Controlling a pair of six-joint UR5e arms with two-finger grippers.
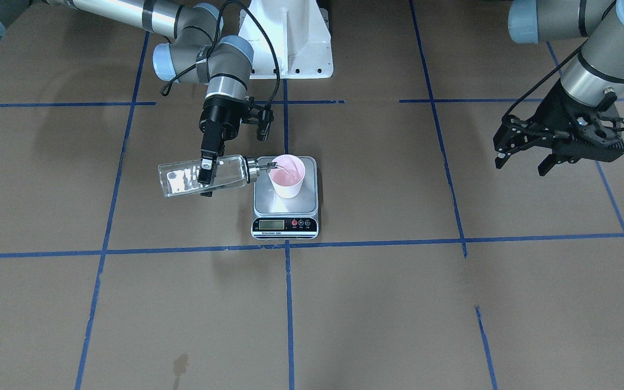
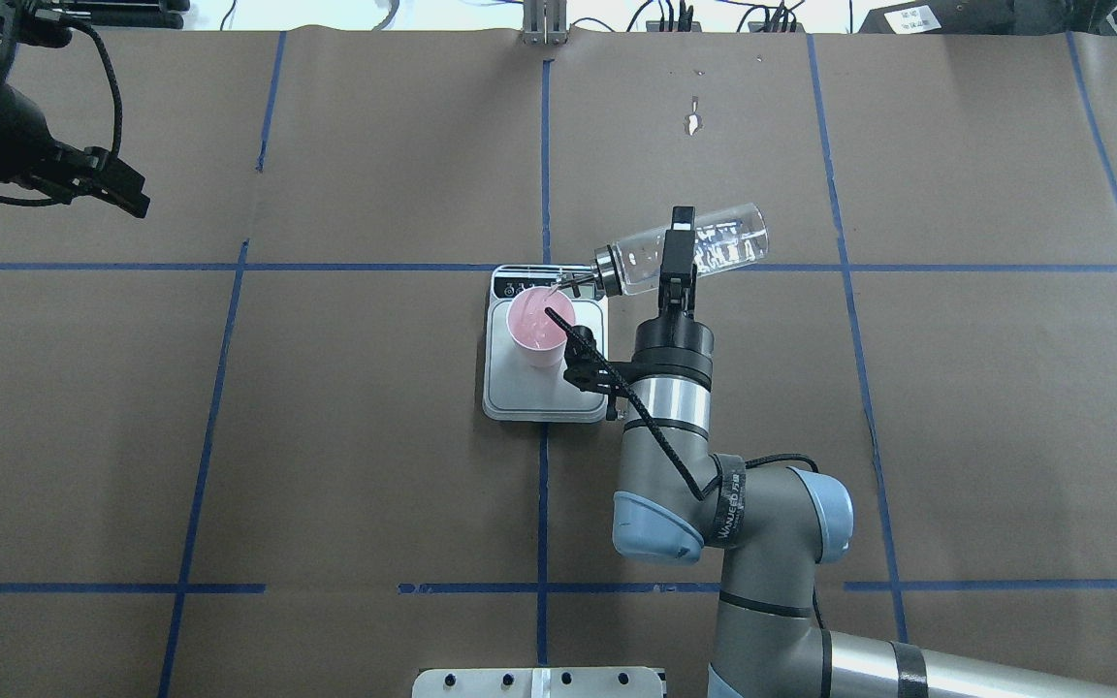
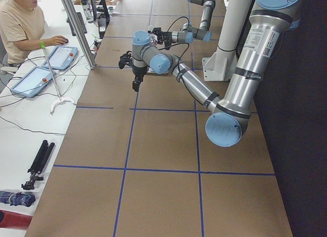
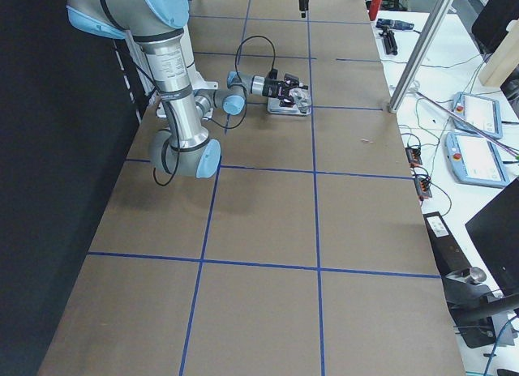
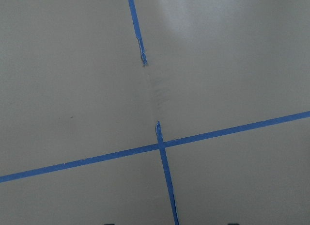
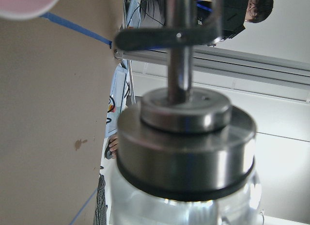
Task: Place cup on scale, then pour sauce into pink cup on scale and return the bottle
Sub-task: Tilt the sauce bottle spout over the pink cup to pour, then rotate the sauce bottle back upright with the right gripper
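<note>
The pale pink cup (image 1: 287, 176) stands upright on the steel platform of the scale (image 1: 285, 223), also in the overhead view (image 2: 541, 325). My right gripper (image 1: 206, 176) is shut on the clear glass bottle (image 1: 225, 174) and holds it tipped nearly flat. The bottle's metal spout (image 1: 263, 167) is over the cup's rim. The clear sauce (image 1: 182, 181) lies along the bottle, and some liquid shows in the cup. The right wrist view shows the bottle's collar (image 6: 186, 137) up close. My left gripper (image 1: 522, 164) is open and empty, far from the scale.
The table is brown paper with a grid of blue tape lines (image 1: 287, 244). The white robot base (image 1: 290, 43) stands behind the scale. A small dark stain (image 1: 181, 364) marks the paper. An operator (image 3: 20, 22) sits at a side desk with tablets.
</note>
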